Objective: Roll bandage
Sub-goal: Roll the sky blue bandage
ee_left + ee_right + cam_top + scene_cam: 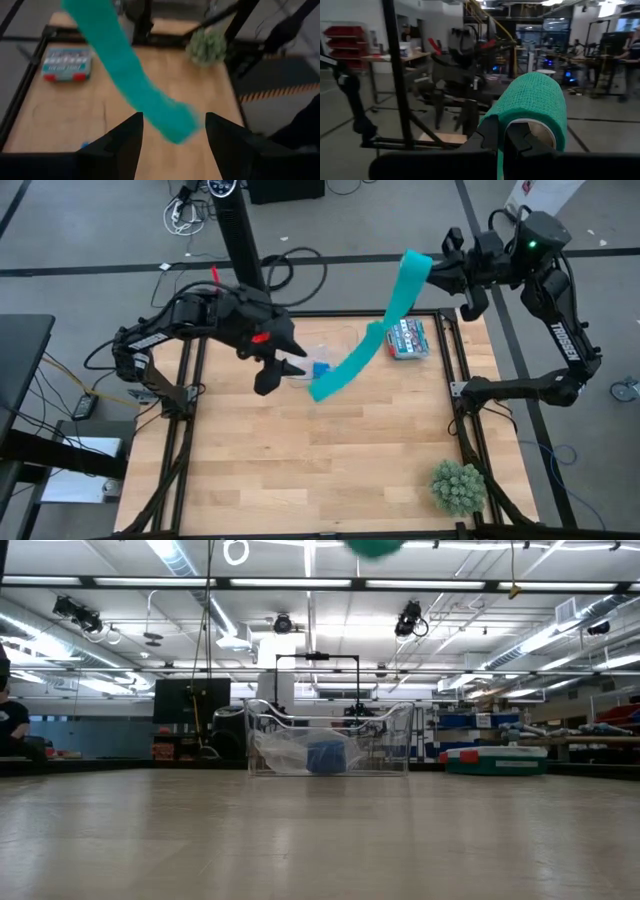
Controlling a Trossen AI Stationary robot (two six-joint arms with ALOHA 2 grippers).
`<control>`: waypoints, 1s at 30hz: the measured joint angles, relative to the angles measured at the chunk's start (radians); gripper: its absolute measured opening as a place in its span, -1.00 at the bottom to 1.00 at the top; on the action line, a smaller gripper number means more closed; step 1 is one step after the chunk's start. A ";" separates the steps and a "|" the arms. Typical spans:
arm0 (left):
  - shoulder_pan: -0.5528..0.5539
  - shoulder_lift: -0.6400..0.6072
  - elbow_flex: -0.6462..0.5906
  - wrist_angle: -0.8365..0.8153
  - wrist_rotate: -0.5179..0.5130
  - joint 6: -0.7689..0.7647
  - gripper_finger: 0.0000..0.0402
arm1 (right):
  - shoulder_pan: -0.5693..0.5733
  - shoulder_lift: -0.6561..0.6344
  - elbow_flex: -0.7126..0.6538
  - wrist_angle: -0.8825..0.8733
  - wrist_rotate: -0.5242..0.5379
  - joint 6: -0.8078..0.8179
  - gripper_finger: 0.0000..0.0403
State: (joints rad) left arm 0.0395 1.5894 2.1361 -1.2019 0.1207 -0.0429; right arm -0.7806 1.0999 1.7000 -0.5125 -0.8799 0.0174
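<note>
The teal bandage (375, 330) hangs as a long ribbon in the air, from my right gripper (432, 272) above the table's far right corner down to its free end (322, 388) over the table's middle. In the right wrist view the bandage's remaining roll is pinched by that gripper's shut fingers (502, 142). My left gripper (285, 375) stands open beside the free end. In the left wrist view the free end (175, 125) hangs between its two spread fingers (172, 145), apart from both. My right gripper has the bandage's upper end (495, 120) at its shut fingertips. The cloth there is still wound in a hollow roll, held by its wall. The fingers lie about level, and the rest of the ribbon hangs slack below, clear of the table.
A clear container (330, 745) with a blue roll (320, 366) stands on the table's far middle. A printed tin (408, 338) lies at the far right and a small green plant (458, 485) at the near right corner. Black frame rails edge the tabletop.
</note>
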 joint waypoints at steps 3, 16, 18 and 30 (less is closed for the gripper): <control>0.000 0.000 0.000 -0.089 -0.047 0.032 0.11 | 0.007 0.000 0.000 0.000 -0.026 0.017 -1.00; 0.001 0.058 0.001 0.284 -0.120 -0.140 0.11 | 0.175 0.060 0.000 0.157 -0.033 0.123 -1.00; 0.000 0.082 0.001 0.321 -0.119 -0.160 0.11 | 0.208 0.080 0.000 0.203 -0.030 0.152 -1.00; 0.033 0.106 0.000 0.450 -0.105 -0.210 0.12 | 0.327 0.112 0.000 0.314 -0.001 0.222 -1.00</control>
State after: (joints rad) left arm 0.0724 1.6951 2.1357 -0.7518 0.0159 -0.2531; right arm -0.4535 1.2121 1.7000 -0.1985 -0.8813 0.2397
